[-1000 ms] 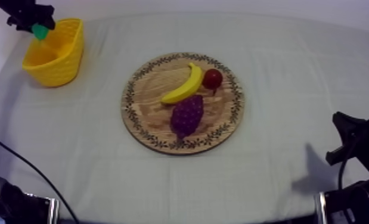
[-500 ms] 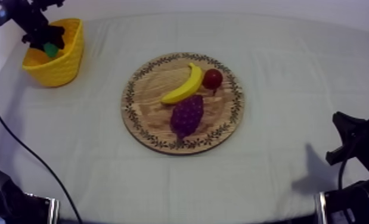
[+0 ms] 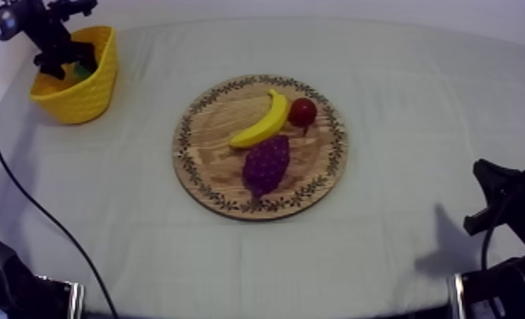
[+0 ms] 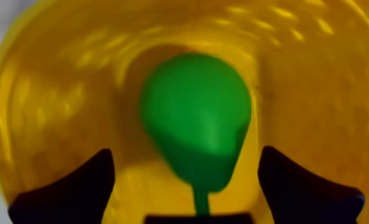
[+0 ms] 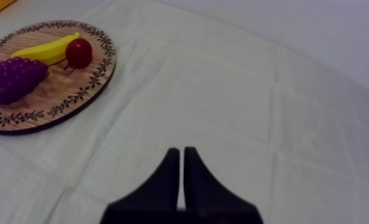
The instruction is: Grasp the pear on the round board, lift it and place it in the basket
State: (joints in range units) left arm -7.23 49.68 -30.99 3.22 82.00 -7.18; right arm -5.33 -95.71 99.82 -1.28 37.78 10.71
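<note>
On the grey-white cloth (image 3: pixel 401 85), far left, the pear (image 4: pixel 195 119) sits inside the yellow basket (image 3: pixel 87 89), under the wide-open, empty left gripper (image 4: pixel 185 156). The release looks done, so the next move is a straight lift clear of the rim.

Grey-white table cloth (image 3: pixel 418 102): fabric, matt, fold creases across it. Round wooden board with patterned rim (image 3: pixel 206 174), centre of frame: visible grain, matt, dark printed leaf border. Yellow basket (image 3: pixel 83 97), upper left: plastic, ribbed wall (inside glossy, bright glints). Green pear (image 4: pixel 195 119): smooth, soft sheen. Yellow banana (image 3: pixel 261 125): smooth, plastic look. Purple bunch of grapes (image 3: pixel 265 163): knobbly. Small red fruit (image 3: pixel 302 110): glossy. Right gripper (image 5: pixel 182 152): matt black.
</note>
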